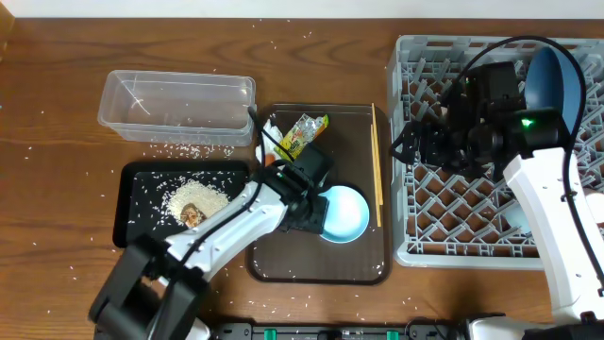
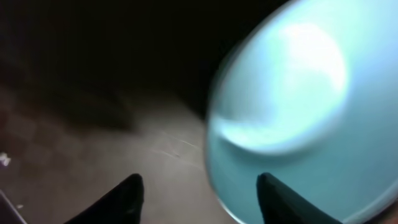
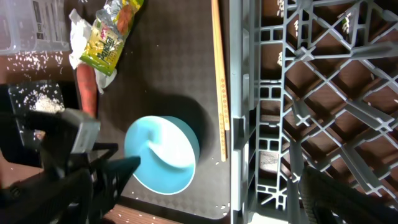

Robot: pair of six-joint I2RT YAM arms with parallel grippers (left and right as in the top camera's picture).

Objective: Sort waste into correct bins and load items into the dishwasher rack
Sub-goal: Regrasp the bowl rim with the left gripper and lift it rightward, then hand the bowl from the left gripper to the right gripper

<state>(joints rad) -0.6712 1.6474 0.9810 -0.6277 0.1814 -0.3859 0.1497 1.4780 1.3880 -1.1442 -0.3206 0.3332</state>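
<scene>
my left gripper (image 2: pixel 200 186) is down over the brown tray (image 1: pixel 354 142), at the light-blue cup (image 1: pixel 343 213). the cup sits upright near the tray's near edge, toward the corner on the rack side. in the left wrist view, which is blurred, the cup's rim runs between my two fingers (image 2: pixel 127 196): one is outside over the tray, the other over the blue inside. they stand partly apart with a gap either side of the rim, so nothing is gripped.

the chopsticks (image 1: pixel 376 161) lie along the tray's rack-side edge, just beside the cup. at the tray's far left corner are the snack wrapper (image 1: pixel 304 134), the tissue (image 1: pixel 270 127) and the carrot (image 3: pixel 87 93), bunched together.

the black tray (image 1: pixel 127 203) lies on the bench (image 1: pixel 57 113) just left of the brown tray, with a heap of rice (image 1: pixel 198 196) and the brown lump (image 1: pixel 192 215) on it. the clear tub (image 1: pixel 179 99) stands beyond it, with loose grains on the bench between them.

my right gripper (image 1: pixel 413 144) hangs over the left side of the rack (image 1: pixel 472 203), spread wide and holding nothing. the dark-blue plate (image 1: pixel 555 80) stands on edge at the rack's far right corner.
</scene>
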